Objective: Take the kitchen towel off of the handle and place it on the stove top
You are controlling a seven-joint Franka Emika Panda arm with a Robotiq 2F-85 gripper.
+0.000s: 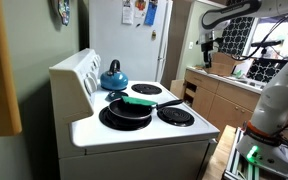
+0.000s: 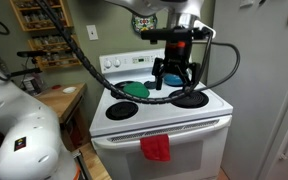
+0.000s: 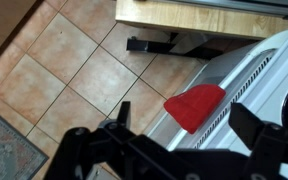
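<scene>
A red kitchen towel [image 2: 156,148] hangs over the oven door handle [image 2: 199,127] at the front of the white stove. In the wrist view the towel [image 3: 196,105] lies against the oven front, below and between my fingers. My gripper [image 2: 174,78] is open and empty. It hovers in front of the stove, well above the towel. It shows small at the upper right in an exterior view [image 1: 206,44], where the towel is hidden. In the wrist view the gripper [image 3: 184,135] shows both black fingers spread apart.
A black pan [image 1: 127,110] with a green cloth [image 1: 142,100] sits on a burner, with a blue kettle [image 1: 113,76] behind it. The pan also shows in an exterior view [image 2: 134,90]. A wooden counter [image 2: 59,100] stands beside the stove. The tiled floor [image 3: 74,60] lies below.
</scene>
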